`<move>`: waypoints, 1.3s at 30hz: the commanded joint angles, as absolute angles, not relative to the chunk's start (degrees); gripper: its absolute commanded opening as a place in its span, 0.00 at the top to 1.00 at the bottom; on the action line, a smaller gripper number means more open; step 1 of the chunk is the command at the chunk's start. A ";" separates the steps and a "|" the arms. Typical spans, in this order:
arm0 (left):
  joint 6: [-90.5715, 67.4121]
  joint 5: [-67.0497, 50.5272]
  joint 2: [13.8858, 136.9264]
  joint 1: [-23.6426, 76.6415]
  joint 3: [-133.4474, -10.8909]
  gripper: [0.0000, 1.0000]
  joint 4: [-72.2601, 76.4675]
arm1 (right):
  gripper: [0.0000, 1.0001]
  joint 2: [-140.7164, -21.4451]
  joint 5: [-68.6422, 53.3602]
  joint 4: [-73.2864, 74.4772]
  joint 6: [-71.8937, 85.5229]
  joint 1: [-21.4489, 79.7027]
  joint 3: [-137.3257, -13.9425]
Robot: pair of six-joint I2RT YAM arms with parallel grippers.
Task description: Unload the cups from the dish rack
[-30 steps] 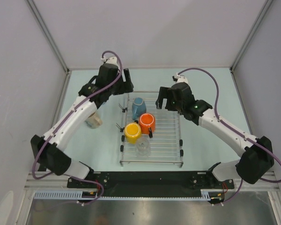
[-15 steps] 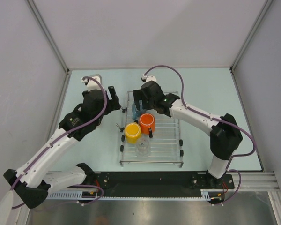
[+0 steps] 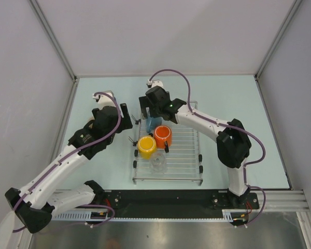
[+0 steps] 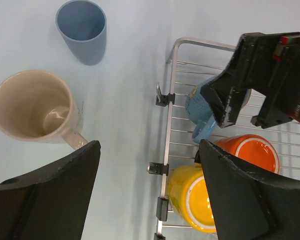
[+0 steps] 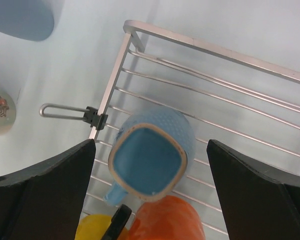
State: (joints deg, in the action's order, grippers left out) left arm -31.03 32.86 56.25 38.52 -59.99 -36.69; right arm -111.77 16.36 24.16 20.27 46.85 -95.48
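1. the blue mug [image 5: 149, 162] sits at the far left corner of the rack [image 5: 230, 55], its base turned toward the right wrist camera.
2. the orange mug [image 3: 163, 136] is just beside it on the near side. the yellow cup [image 3: 146, 147] is close against the orange mug's left, at the rack's left edge. the glass [image 3: 158, 164] stands nearer the arm bases, also on the rack.
3. off the rack, on the bench [image 4: 125, 75] to its left, the blue cup [image 4: 81, 30] and the beige mug [image 4: 32, 107] stand mouth-up, near each other but apart.
4. the right pincer [image 5: 151, 145] is spread wide over the blue mug, one finger on each side with a gap to each, pinching nothing.
5. the left pincer [image 4: 149, 145] is also spread and empty. it hangs over the bench by the rack's left edge, between the beige mug and the yellow cup.
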 commanded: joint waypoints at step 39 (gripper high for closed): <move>-32.96 32.08 58.36 38.85 -58.80 0.16 -34.37 | 1.00 -104.96 21.97 26.19 19.95 47.37 -93.78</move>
